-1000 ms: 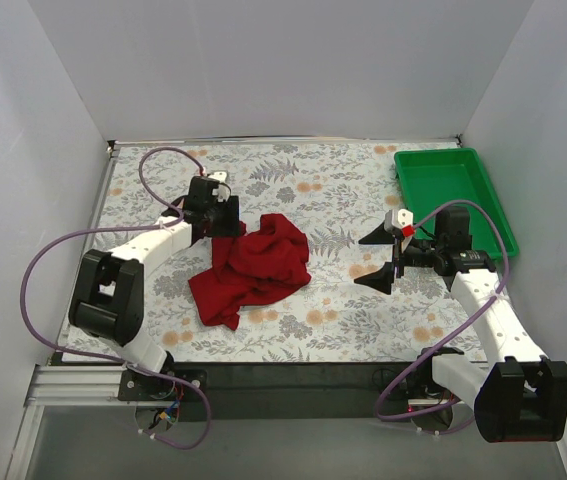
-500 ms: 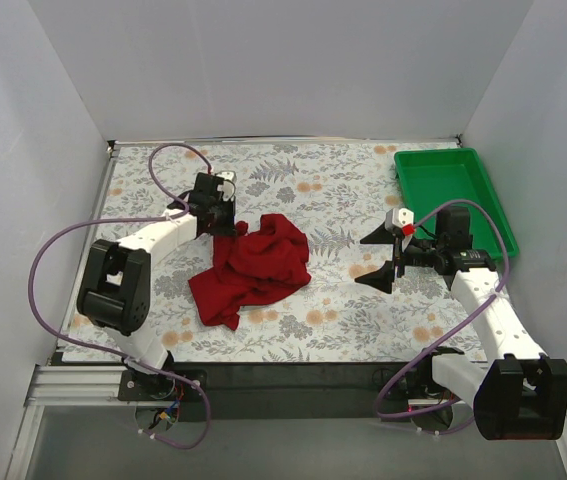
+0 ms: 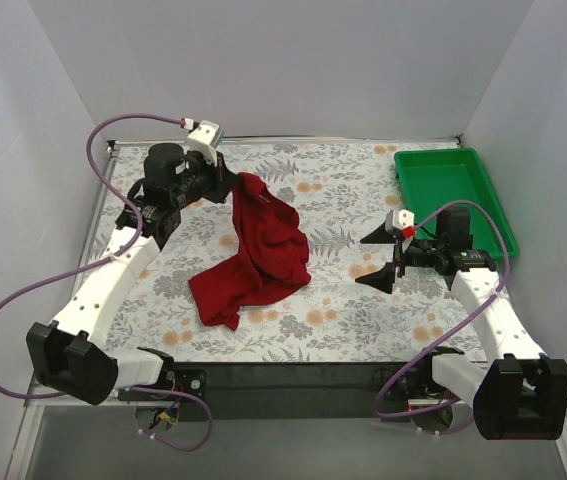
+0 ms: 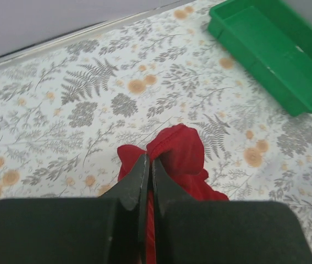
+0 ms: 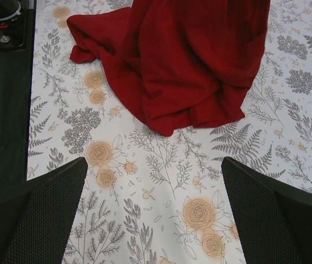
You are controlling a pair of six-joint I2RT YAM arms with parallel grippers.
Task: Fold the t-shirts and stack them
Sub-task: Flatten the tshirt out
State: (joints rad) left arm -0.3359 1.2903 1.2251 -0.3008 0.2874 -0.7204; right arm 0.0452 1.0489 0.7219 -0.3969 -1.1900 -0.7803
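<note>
My left gripper (image 3: 233, 188) is clenched on the far edge of the dark red t-shirt (image 3: 263, 255); my right gripper (image 3: 376, 258) hangs released, apart to its right.

A: What encloses the scene?
B: Plain pale grey walls (image 3: 263, 70) at the left, far and right sides, evenly lit.
A: And the work surface?
B: A tabletop (image 3: 343, 190) printed with grey ferns and orange flowers. A dark strip (image 3: 293, 378) and an aluminium rail (image 3: 73, 385) run along its near edge.
</note>
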